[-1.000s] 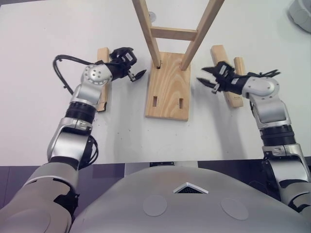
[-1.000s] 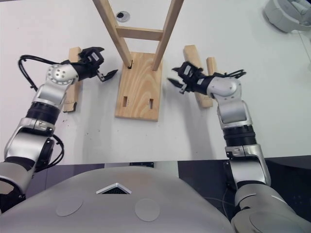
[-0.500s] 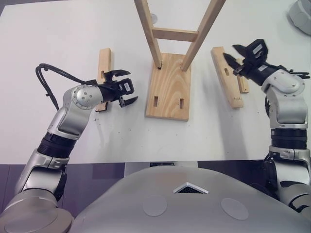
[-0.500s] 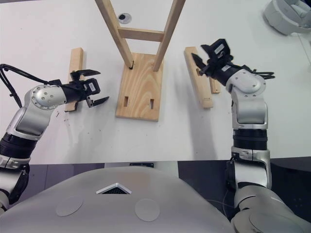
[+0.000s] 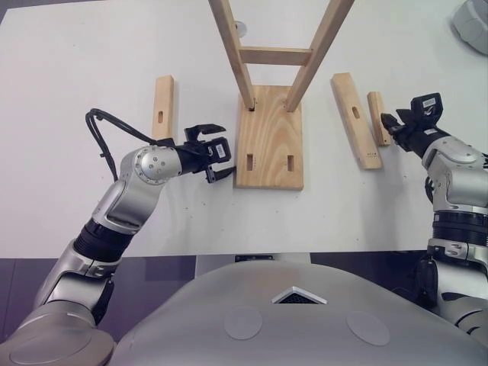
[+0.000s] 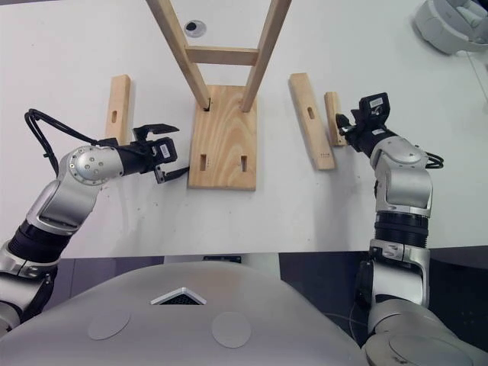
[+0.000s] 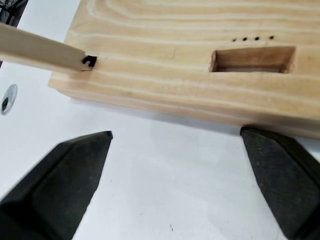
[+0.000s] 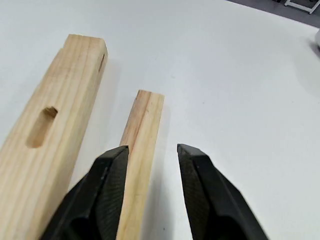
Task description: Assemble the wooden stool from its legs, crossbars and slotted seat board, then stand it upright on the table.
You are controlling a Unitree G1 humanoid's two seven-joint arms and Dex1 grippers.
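Observation:
The slotted seat board [image 5: 268, 137] lies flat in the middle of the table. Two legs [image 5: 232, 49] joined by a crossbar [image 5: 274, 55] stand in its far slots; its two near slots [image 7: 252, 59] are bare. My left gripper [image 5: 219, 152] is open at table height, its fingertips [image 7: 90, 145] spread along the board's left edge. One loose leg [image 5: 162, 107] lies left of the board and another [image 5: 355, 130] lies to its right. My right gripper [image 8: 150, 150] is open, low over the short loose crossbar [image 8: 142, 125], with one finger above it.
A googly eye lies on the tabletop behind the upright legs. A grey-white object [image 6: 450, 23] sits at the far right corner. A black cable [image 5: 103, 137] loops from my left arm. White table stretches in front of the board.
My left gripper moved right, up to the seat board's left edge, and the board shifted slightly right. My right gripper moved off the right loose leg, over to the short crossbar.

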